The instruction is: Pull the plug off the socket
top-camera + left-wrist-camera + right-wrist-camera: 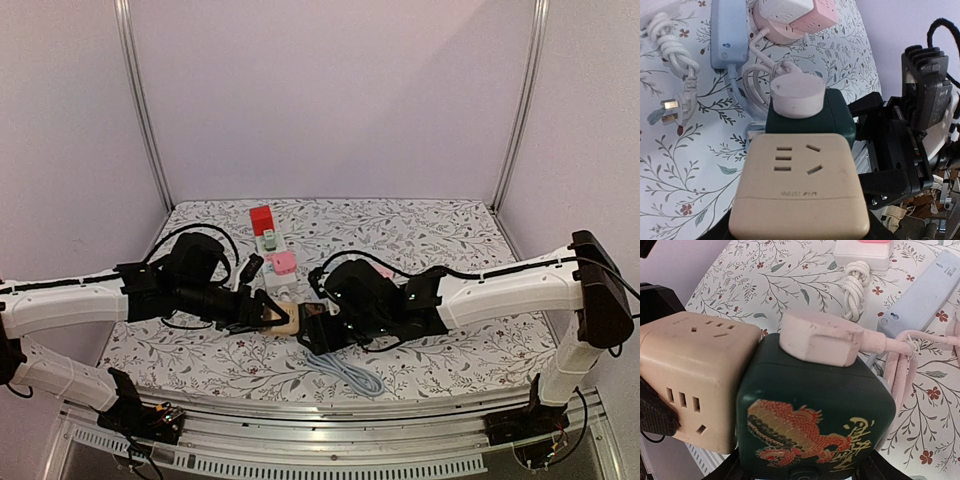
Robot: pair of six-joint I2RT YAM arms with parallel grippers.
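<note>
A beige cube adapter [799, 185] with socket holes is held above the table, my left gripper [799, 222] shut on its lower sides. It is joined flush to one side of a dark green socket cube [815, 410] with a red dragon print. A pale pink plug [820, 337] with its cord sits in the green cube's top. My right gripper [805, 471] has a black finger at each lower side of the green cube; whether they press on it does not show. From above, the beige cube [283, 318] and green cube [308, 322] sit between the two grippers.
A light blue power strip [729, 35] lies on the floral cloth beyond the cubes, beside a pink and white cube socket [795, 15] and a coiled white cord with its plug [675, 95]. A red block [262, 219] stands farther back. A grey cable [345, 372] trails toward the near edge.
</note>
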